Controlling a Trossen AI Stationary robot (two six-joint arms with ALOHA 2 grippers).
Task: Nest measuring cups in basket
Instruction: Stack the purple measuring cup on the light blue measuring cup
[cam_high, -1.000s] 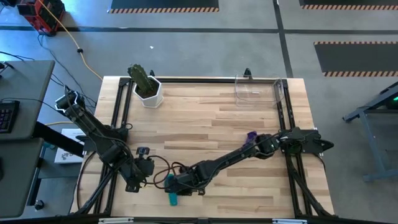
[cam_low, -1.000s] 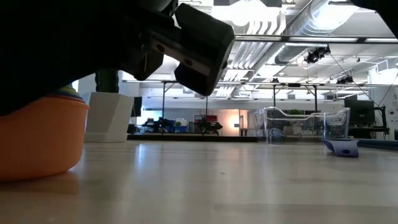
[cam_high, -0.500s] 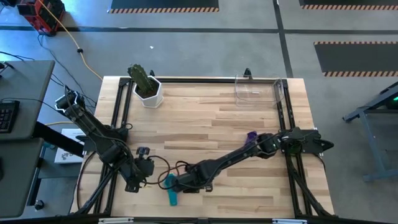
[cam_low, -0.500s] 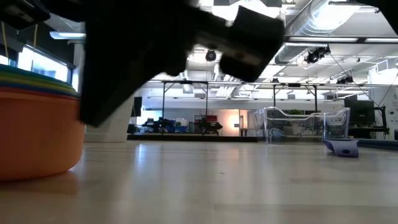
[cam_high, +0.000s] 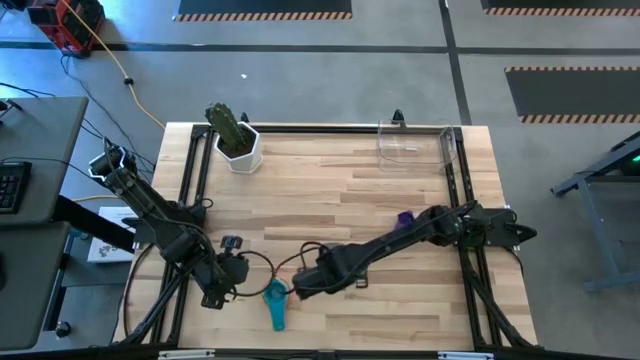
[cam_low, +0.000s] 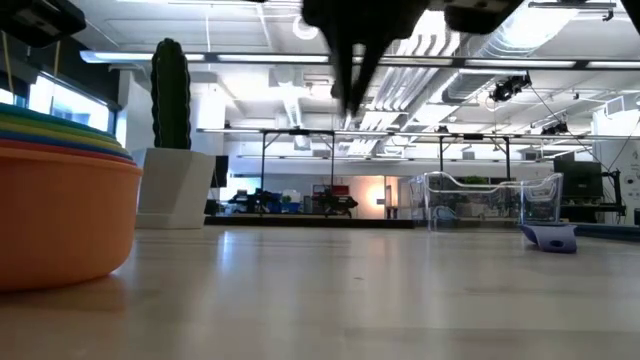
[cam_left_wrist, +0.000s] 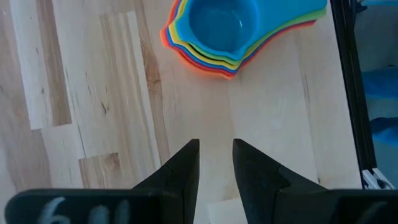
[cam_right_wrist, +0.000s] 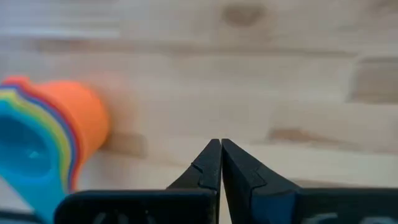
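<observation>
Several measuring cups sit nested in one stack (cam_high: 273, 298) near the table's near edge, orange outermost and blue innermost; the stack (cam_left_wrist: 224, 31) rests on its base (cam_low: 60, 215). A lone purple cup (cam_high: 403, 218) lies on the table's right half (cam_low: 550, 236). The clear basket (cam_high: 415, 143) stands at the far right (cam_low: 490, 200). My right gripper (cam_right_wrist: 221, 144) is shut and hangs just right of the stack (cam_high: 297, 288), above the table (cam_low: 352, 95). My left gripper (cam_left_wrist: 216, 144) waits left of the stack (cam_high: 240, 268), slightly open, touching nothing.
A white pot with a green cactus (cam_high: 236, 140) stands at the far left corner (cam_low: 172, 150). Black frame rails (cam_high: 455, 175) run along the table's edges. Bare wood (cam_high: 340, 190) lies between the stack and the basket.
My right gripper has risen from just over the stack and drawn back toward the table's right. The stack, hidden under it before, now shows whole and stands where it was.
</observation>
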